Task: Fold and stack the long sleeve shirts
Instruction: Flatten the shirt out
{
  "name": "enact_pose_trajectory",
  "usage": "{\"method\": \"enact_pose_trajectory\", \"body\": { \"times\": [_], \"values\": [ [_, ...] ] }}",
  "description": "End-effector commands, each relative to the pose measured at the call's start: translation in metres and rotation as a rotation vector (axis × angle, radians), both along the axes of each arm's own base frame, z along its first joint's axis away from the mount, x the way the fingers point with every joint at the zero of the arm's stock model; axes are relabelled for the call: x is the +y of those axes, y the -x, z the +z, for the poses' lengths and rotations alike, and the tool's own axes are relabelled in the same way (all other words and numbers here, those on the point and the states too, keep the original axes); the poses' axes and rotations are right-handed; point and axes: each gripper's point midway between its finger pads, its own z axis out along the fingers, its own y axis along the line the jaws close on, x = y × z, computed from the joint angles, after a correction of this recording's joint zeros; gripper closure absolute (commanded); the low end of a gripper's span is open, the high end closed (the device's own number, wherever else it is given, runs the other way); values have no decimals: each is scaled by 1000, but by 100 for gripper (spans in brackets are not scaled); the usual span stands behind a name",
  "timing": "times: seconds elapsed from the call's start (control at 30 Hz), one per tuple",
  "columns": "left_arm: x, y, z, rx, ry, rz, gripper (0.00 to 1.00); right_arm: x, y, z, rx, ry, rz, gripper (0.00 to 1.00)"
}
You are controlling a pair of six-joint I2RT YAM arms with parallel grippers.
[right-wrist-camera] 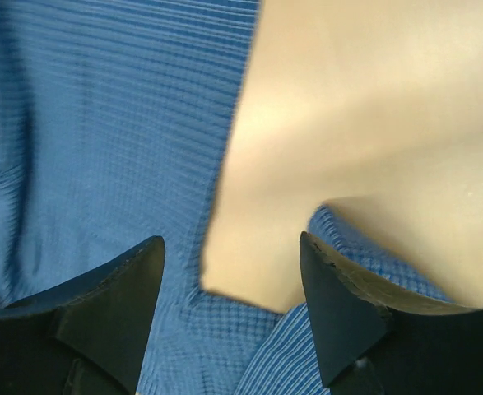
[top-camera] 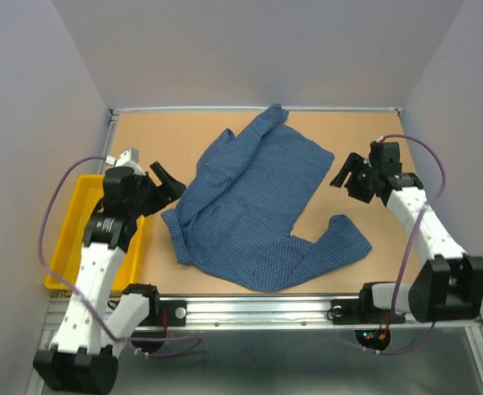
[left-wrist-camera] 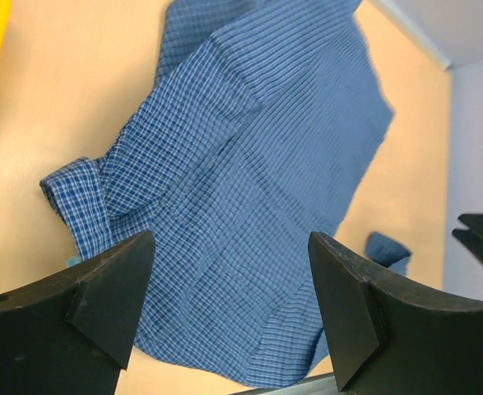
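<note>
Tabletop (top-camera: 159, 140) | blue shirt (top-camera: 249, 206) crumpled mid-table | yellow tray (top-camera: 60, 247) beside left arm (top-camera: 97, 263) | both arms' jaws apart, empty

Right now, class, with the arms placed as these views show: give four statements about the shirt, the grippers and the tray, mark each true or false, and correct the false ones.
1. The blue checked shirt lies rumpled and unfolded on the table. True.
2. The left gripper is shut on the shirt. False: it is open and holds nothing.
3. The right gripper is open. True.
4. The shirt lies in the yellow tray. False: the tray sits left of the shirt, apart from it.
</note>
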Motion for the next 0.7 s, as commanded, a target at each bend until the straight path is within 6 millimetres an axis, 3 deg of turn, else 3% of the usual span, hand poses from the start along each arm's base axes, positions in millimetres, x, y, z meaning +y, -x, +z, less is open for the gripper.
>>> {"method": "enact_pose_trajectory", "body": {
  "times": [0.0, 0.17, 0.2, 0.27, 0.3, 0.33, 0.37, 0.4, 0.43, 0.47, 0.53, 0.57, 0.6, 0.63, 0.67],
  "values": [
    [-9, -38, -12, -17, -74, -93, 12, -22, -59, -1, -64, 96, -119, 30],
    [-27, -91, -27, -9, -183, -154, 11, -34, -108, -27, -58, 97, -253, 29],
    [-29, -105, -16, -45, -215, -144, 11, -35, -119, -25, -83, 94, -268, 29],
    [-44, -124, -28, -25, -254, -167, 11, -38, -139, -41, -71, 97, -297, 29],
    [-50, -139, -15, -71, -271, -165, 11, -38, -149, -44, -81, 97, -302, 29],
    [-59, -150, -30, -40, -286, -186, 11, -37, -160, -52, -76, 99, -300, 29],
    [-65, -159, -30, -43, -295, -195, 11, -38, -167, -58, -73, 100, -301, 29],
    [-70, -174, -14, -80, -309, -185, 11, -39, -175, -60, -79, 105, -303, 29],
    [-81, -185, -32, -52, -348, -220, 11, -39, -185, -68, -69, 111, -306, 29],
    [-89, -199, -16, -95, -364, -229, 11, -40, -191, -71, -73, 115, -307, 29],
    [-95, -216, -19, -104, -424, -221, 11, -39, -199, -77, -70, 117, -306, 29],
    [-104, -226, -34, -90, -469, -256, 11, -37, -205, -81, -69, 113, -295, 29],
    [-113, -236, -21, -130, -475, -263, 11, -36, -209, -82, -78, 109, -290, 29],
    [-119, -245, -34, -120, -504, -292, 11, -34, -212, -83, -80, 102, -275, 29],
    [-125, -250, -35, -130, -508, -307, 11, -32, -214, -85, -81, 101, -268, 29]
  ]
}}
